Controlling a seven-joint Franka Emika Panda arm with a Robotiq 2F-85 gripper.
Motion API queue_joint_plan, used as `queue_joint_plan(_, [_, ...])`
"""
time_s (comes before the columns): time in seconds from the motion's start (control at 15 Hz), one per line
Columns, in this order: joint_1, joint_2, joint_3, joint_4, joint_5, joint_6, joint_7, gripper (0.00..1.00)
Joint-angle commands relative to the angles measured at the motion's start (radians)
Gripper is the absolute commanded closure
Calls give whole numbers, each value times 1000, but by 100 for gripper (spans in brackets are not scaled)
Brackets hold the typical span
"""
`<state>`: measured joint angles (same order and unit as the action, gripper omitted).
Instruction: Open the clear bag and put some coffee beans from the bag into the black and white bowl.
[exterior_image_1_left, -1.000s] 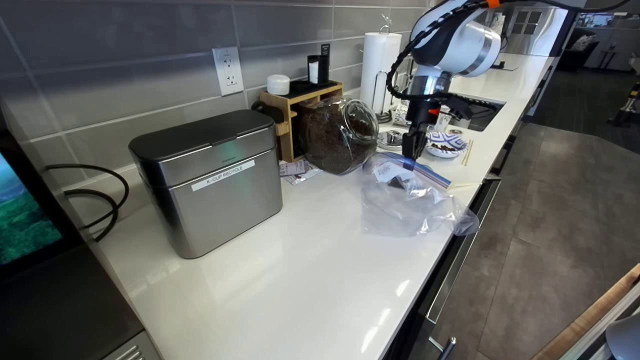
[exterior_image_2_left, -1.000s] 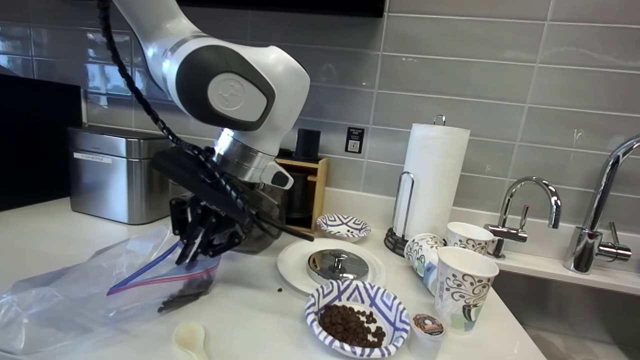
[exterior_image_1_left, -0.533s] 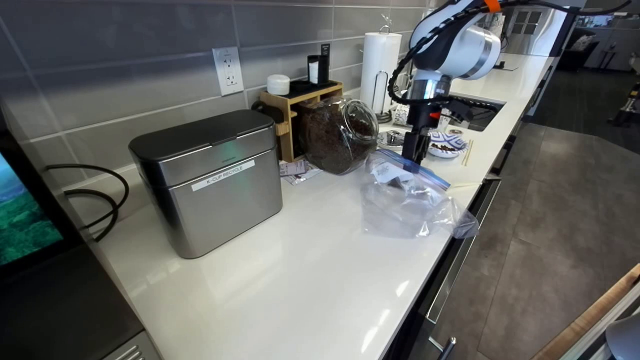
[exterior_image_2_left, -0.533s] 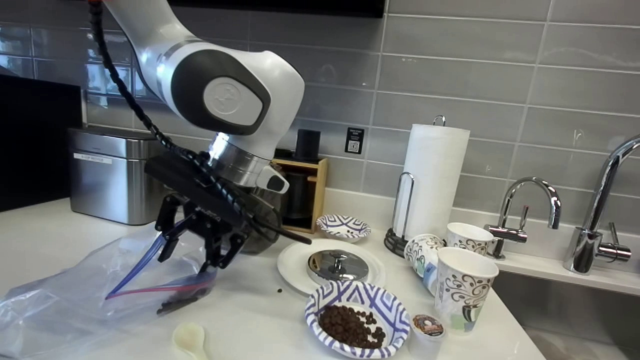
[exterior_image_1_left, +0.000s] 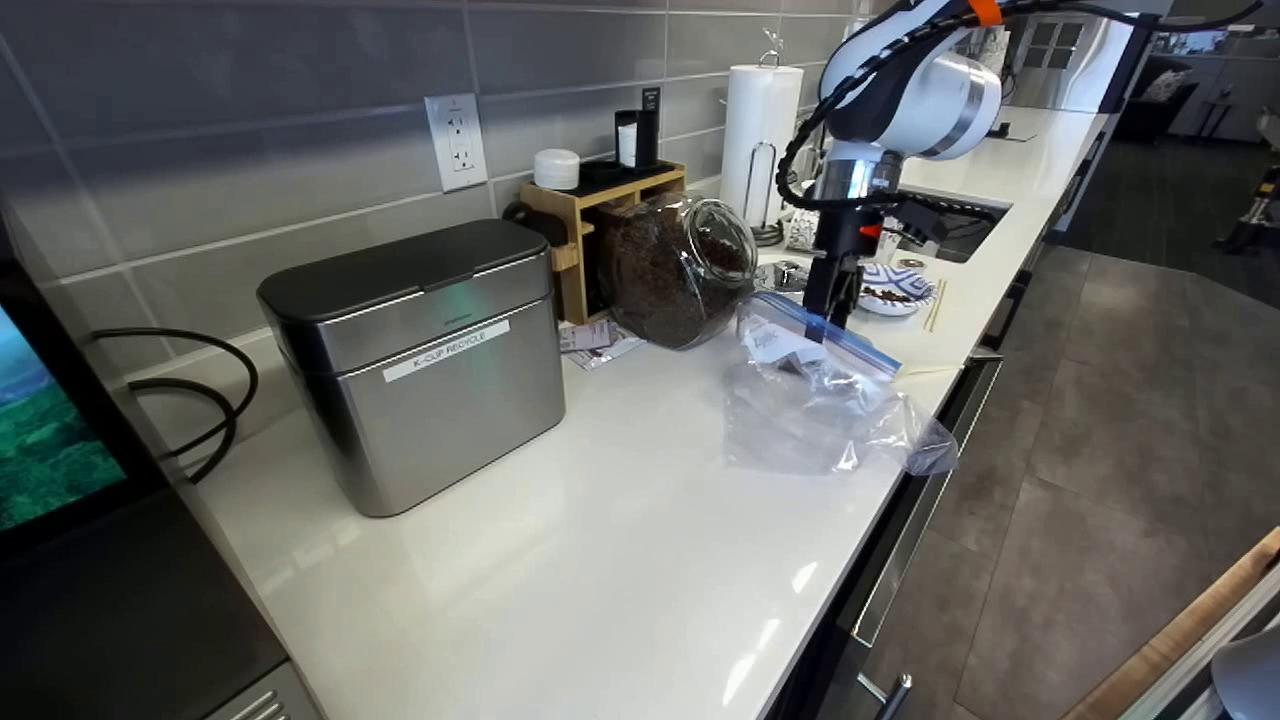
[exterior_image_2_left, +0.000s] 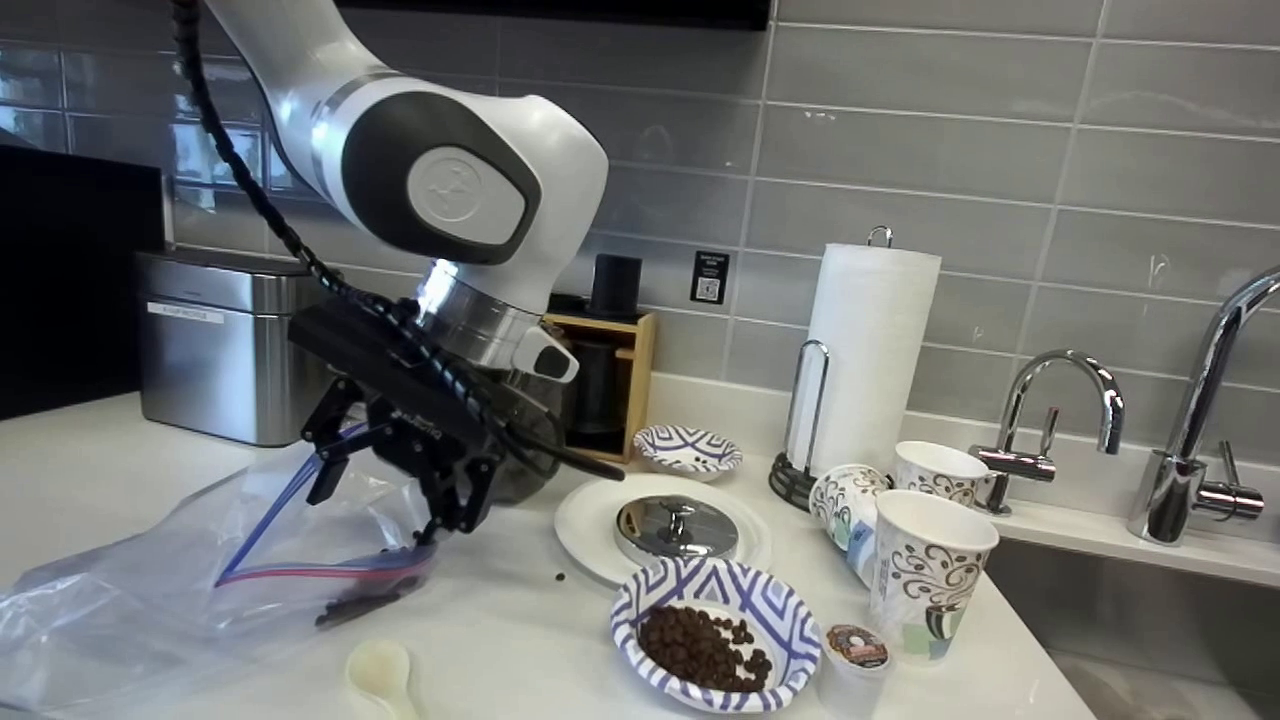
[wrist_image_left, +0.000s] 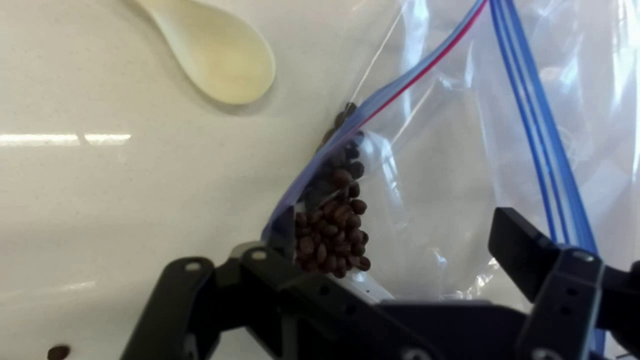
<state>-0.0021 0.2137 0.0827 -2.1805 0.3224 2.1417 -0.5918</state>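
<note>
Black two-fingered gripper (exterior_image_2_left: 372, 518) w/ fingers spread wide at the gaping mouth of a clear plastic zip bag (exterior_image_2_left: 130, 615) on the white counter (exterior_image_2_left: 530, 650); I see dark-brown coffee beans (wrist_image_left: 332, 245) inside, nr its mouth; more in a round blue-&-white patterned bowl (exterior_image_2_left: 715, 580), well apart.

A floppy, clear plastic bag (exterior_image_2_left: 130, 610) lies crinkled on the white table (exterior_image_2_left: 520, 620). Its open mouth has blue strips and a pinky-red line. Small, round, dark brown coffee beans (wrist_image_left: 332, 240) sit in a heap inside, close to the mouth. A round white bowl with blue-purple zigzags (exterior_image_2_left: 700, 578) stands apart from the bag, with more brown beans (exterior_image_2_left: 690, 650) in it. Another white bowl with dark zigzags (exterior_image_2_left: 688, 443) stands farther back. One loose brown bean (wrist_image_left: 59, 352) lies alone on the table.
</note>
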Motion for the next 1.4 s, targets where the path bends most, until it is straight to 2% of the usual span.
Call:
queue_joint_plan(0.0, [3, 4, 6, -12, -20, 31, 30, 28])
queue_joint_plan(0.4, [1, 5, 5, -9, -20, 31, 33, 75])
queue_joint_plan(0.47, [1, 5, 5, -9, -22, 32, 34, 81])
queue_joint_plan(0.53, [2, 5, 5, -9, -23, 32, 34, 83])
queue_joint_plan(0.8, [6, 9, 4, -13, -50, 47, 50, 68])
queue_joint_plan(1.07, [8, 16, 7, -17, -71, 82, 67, 49])
queue_joint_plan(1.27, [12, 26, 11, -23, -75, 115, 74, 50])
queue_joint_plan(1.33, [14, 29, 13, -26, -77, 129, 77, 54])
